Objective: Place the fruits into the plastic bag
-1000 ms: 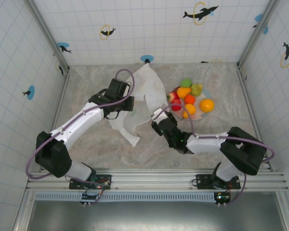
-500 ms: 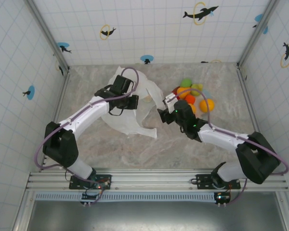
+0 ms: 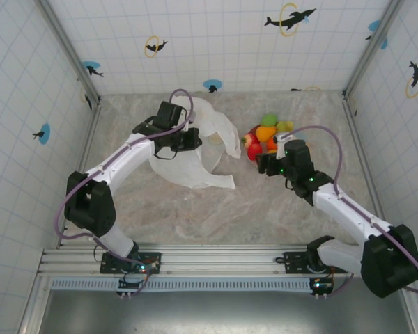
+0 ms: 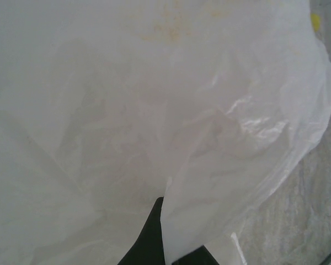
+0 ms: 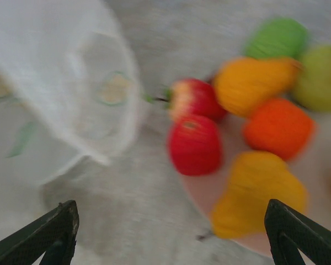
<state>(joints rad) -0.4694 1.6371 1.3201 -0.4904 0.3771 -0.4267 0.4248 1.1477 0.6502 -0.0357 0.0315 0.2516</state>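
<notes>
The fruits [image 3: 268, 136] sit heaped at 1 o'clock on the counter [image 3: 251, 216], glossy red, orange, yellow and green on a pinkish plate [image 5: 204, 193]. The plastic bag [image 3: 195, 163], white and crinkly, lies at 11 o'clock. The counter is grey marble; the white tiled walls [image 3: 216, 42] carry dolphin stickers [image 3: 289, 17]. The left tool [image 3: 184, 141] is clamped on the bag's film. The right tool [image 5: 171, 232], jaws wide apart and holding nothing, hovers at the fruits' 6 o'clock side.

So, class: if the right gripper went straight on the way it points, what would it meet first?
Probably the nearer red fruit, directly ahead of the open right gripper; blur makes depth uncertain.
</notes>
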